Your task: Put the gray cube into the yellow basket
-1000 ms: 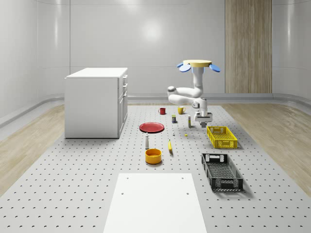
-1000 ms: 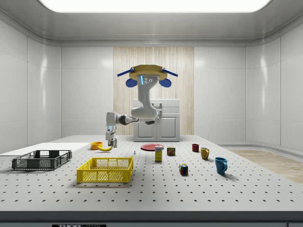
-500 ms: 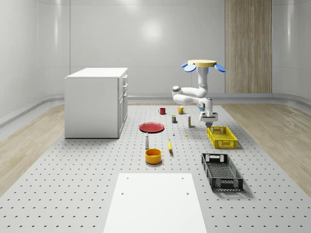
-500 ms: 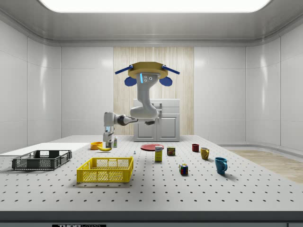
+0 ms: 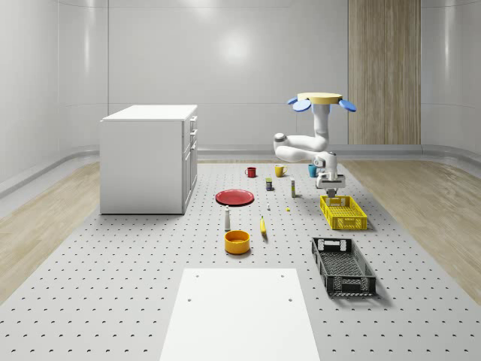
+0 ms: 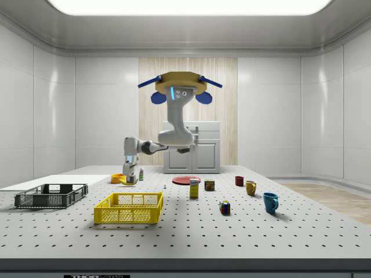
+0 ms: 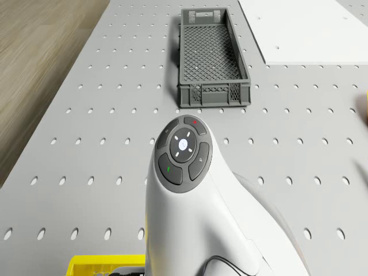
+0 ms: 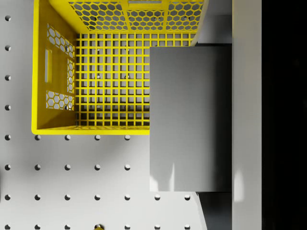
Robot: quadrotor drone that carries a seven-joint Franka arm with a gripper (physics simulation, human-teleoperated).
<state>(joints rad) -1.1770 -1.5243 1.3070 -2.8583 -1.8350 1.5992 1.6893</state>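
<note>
Your gray cube [image 8: 189,120] looks like a rigid, flat-faced block, so I judge it will neither squash nor sag; smooth sides could slip, so the sound hold is on two opposite flat faces, squarely, as it appears to be taken now. It seems light enough, hanging level with no tilt in the wrist view.

You have the hand [image 5: 331,183] pinched on that cube: the wrist view shows the gray block sitting between a pale finger [image 8: 247,115] on one side and the dark inside of the hand beyond. The hand is spread no wider than the block itself.

The cube hangs in the air, partly over the yellow basket [image 8: 53,62] and partly over the bare perforated surface [image 8: 67,182] just outside the basket's near rim. It touches neither. In the whole-scene view the hand sits just above the basket's far end, and the drone [image 5: 323,99] hovers above and slightly to that view's left of the basket.

You would want the block fully inside the rim before letting go; released here, I judge it could catch the wall and tumble out.
</note>
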